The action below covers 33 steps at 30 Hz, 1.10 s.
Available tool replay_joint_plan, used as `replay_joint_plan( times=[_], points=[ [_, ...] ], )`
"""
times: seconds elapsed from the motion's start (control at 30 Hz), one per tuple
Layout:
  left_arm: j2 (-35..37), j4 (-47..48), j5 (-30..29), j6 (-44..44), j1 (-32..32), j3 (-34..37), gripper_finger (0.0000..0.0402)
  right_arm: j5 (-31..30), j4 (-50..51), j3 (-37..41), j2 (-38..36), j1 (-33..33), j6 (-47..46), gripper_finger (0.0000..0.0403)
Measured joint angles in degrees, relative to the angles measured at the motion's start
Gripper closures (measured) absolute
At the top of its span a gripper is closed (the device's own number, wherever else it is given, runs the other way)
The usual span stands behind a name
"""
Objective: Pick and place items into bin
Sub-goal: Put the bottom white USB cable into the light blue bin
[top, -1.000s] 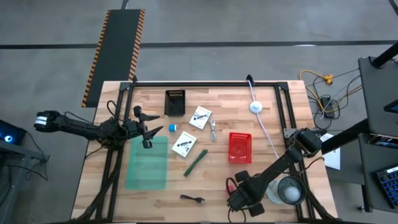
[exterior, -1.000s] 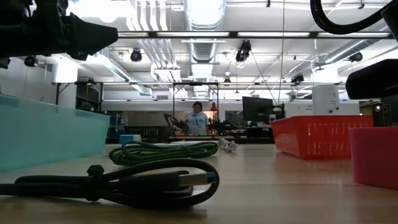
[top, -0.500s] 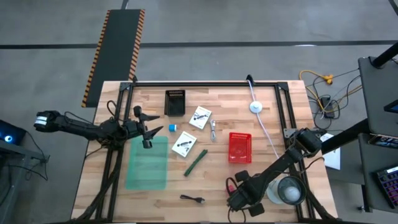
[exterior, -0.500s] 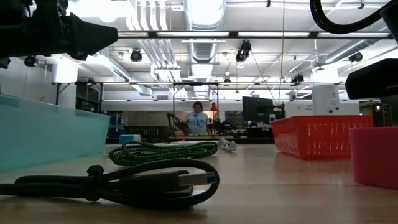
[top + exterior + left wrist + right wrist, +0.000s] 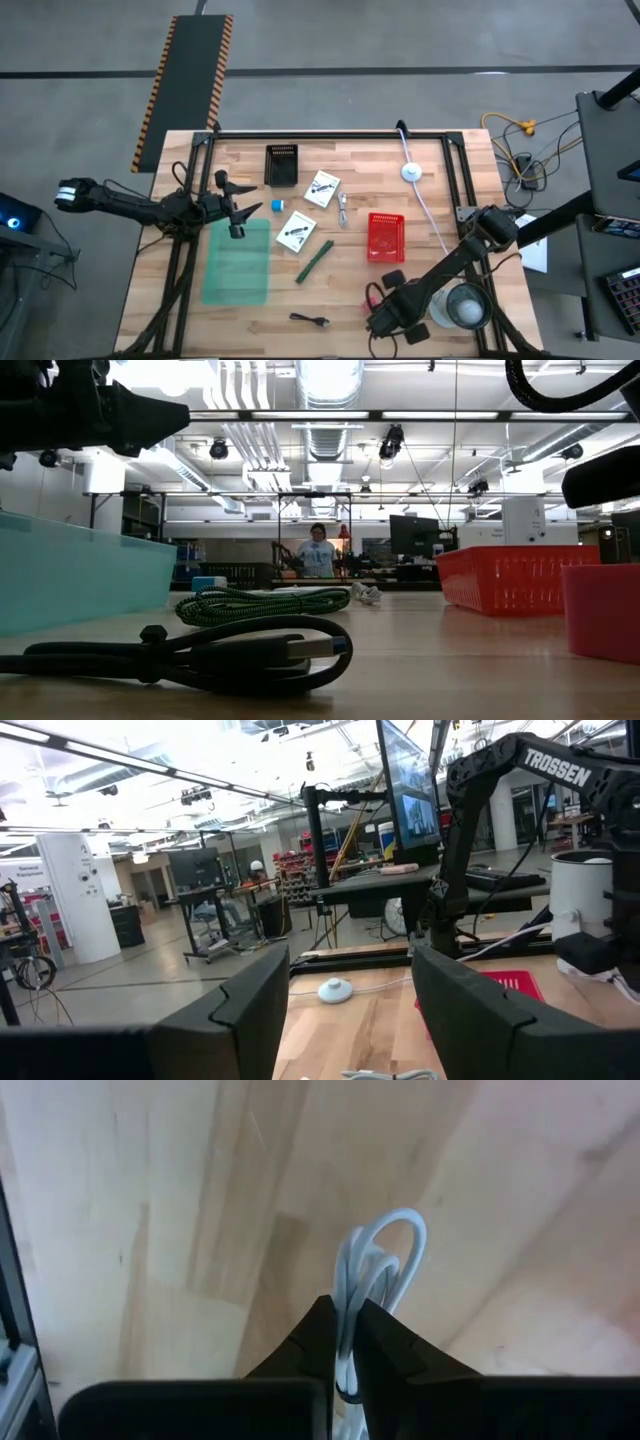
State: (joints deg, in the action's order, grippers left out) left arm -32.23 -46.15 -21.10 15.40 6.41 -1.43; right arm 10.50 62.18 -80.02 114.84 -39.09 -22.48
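The right end effector [image 5: 345, 1342], low at about five o'clock on the surface [image 5: 350, 290], is clamped on a white cable piece [image 5: 372, 1275]. Pick done, I judge; next, carry it toward the red bin [image 5: 386, 236] at twelve o'clock of it. The left end effector [image 5: 243, 212], spread open and empty, waits at nine o'clock. The right arm has edged slightly rightward since half a second ago.

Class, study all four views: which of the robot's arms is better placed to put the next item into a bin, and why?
Probably the right. Its gripper is already shut on a white cable above bare wood, near the red bin. The left gripper holds nothing, open at the teal bin.
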Motion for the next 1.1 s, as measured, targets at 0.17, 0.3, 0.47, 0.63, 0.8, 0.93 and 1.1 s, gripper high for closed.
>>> replay_joint_plan(
  times=[0.17,0.3,0.47,0.63,0.8,0.93,1.1],
  points=[
    [0.0,0.0,0.0,0.0,0.01,0.0,0.0205,-3.12,0.87,-0.83,-0.78,0.11,0.19,0.0389],
    [0.0,0.0,0.0,0.0,0.01,0.02,0.0205,-6.6,1.1,-0.97,-2.96,0.29,0.02,0.039],
    [0.0,0.0,0.0,0.0,0.01,0.02,0.0205,-10.83,1.09,-0.99,-7.19,0.63,-1.04,0.039],
    [0.0,0.0,0.0,0.0,0.01,0.02,0.0205,-19.42,-1.45,-0.97,-11.67,1.16,-1.06,0.039],
    [0.0,0.0,0.01,0.0,0.01,0.02,0.0205,-28.33,-4.8,-0.73,-15.59,1.75,-0.92,0.039],
    [0.0,0.0,0.0,0.0,0.0,0.02,0.0205,-33.01,-7.34,0.28,-18.41,2.3,0.57,0.039],
    [0.0,0.0,0.0,0.0,0.0,0.02,0.0205,-35.26,-15.13,4.25,-22.32,3.38,7.65,0.039]
  ],
)
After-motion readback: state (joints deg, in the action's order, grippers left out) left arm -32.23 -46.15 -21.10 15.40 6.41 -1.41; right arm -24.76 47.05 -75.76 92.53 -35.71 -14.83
